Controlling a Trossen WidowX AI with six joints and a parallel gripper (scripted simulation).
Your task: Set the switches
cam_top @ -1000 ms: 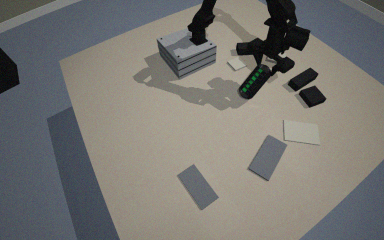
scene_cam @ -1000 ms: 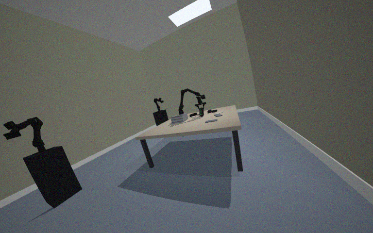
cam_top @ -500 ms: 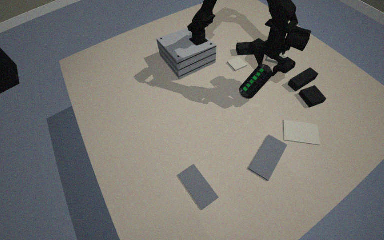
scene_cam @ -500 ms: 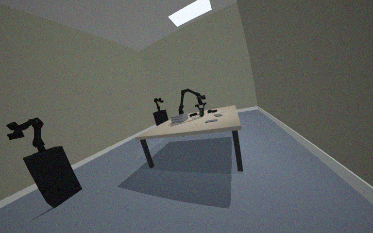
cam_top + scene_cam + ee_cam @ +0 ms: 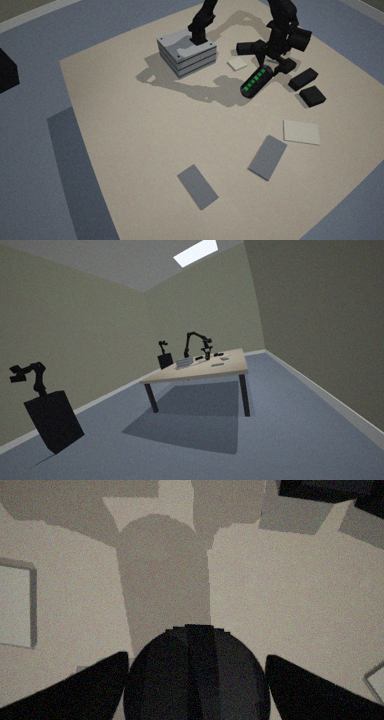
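Note:
The dark grey controller unit (image 5: 256, 81) (image 5: 206, 356) (image 5: 197, 687) is held tilted, its long axis sloping down from the fingers. Its switch face is turned toward the top camera and shows a row of green switch ends; which ends are pressed down is too small to tell. My gripper (image 5: 267, 69) (image 5: 207, 351) (image 5: 197, 661) is shut on the unit, one finger on each side of its upper end. The wrist view shows only the unit's dark rounded end between the fingertips. The underside label is hidden in all views. I cannot tell if the lower end touches the bench.
A layered grey box (image 5: 198, 63) (image 5: 184, 362) stands under the arm's base. Two dark blocks (image 5: 303, 79) (image 5: 312, 96) lie right of the unit. Pale plates (image 5: 301, 132) (image 5: 237, 63) and grey plates (image 5: 267, 158) (image 5: 197, 187) lie on the bench (image 5: 141, 135).

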